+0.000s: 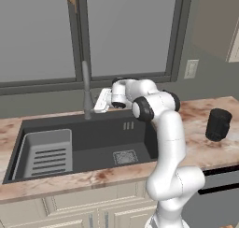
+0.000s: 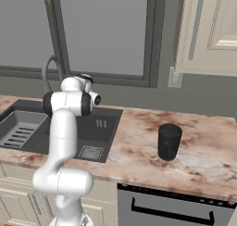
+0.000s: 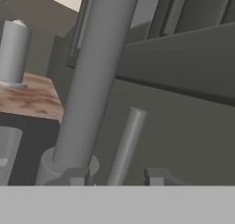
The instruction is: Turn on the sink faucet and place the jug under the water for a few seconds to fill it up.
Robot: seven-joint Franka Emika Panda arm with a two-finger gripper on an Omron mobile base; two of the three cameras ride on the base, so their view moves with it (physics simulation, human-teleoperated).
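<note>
Sink faucet (image 1: pixel 86 89): tall slim grey gooseneck, standing at the back rim of the sink (image 1: pixel 140 138), in front of the window (image 1: pixel 126 31). In my hand view its column (image 3: pixel 94 81) rises very close, thick and slanted, from a round base collar. The small side lever (image 3: pixel 125 147) leans up just to the right of that base.

My gripper (image 3: pixel 117 177): reached in at the faucet base, just to its right in the left base view (image 1: pixel 100 103). Fingertips (image 3: pixel 75 176) stand either side of the lever, one by the collar, one further right. Jaws part-way in, gap visible on both sides of the lever; I cannot tell whether they are touching it.

Sink: wide dark grey basin, square drain grate (image 1: pixel 125 157) on the floor toward its right. Lighter grey slotted rack (image 1: pixel 48 153) sits in the left part of the basin.

Jug (image 1: pixel 218 124): matte black, ribbed, upright on the marbled counter (image 1: pixel 196 143), well to the right of the sink, apart from my arm. Right base view shows it standing alone on the counter (image 2: pixel 169 141).

Further out: wall outlet (image 1: pixel 191 68) right of the window, pale cabinet (image 2: pixel 213 30) above the counter, grey cylinder (image 3: pixel 13 53) on the counter beyond the faucet in my hand view.
</note>
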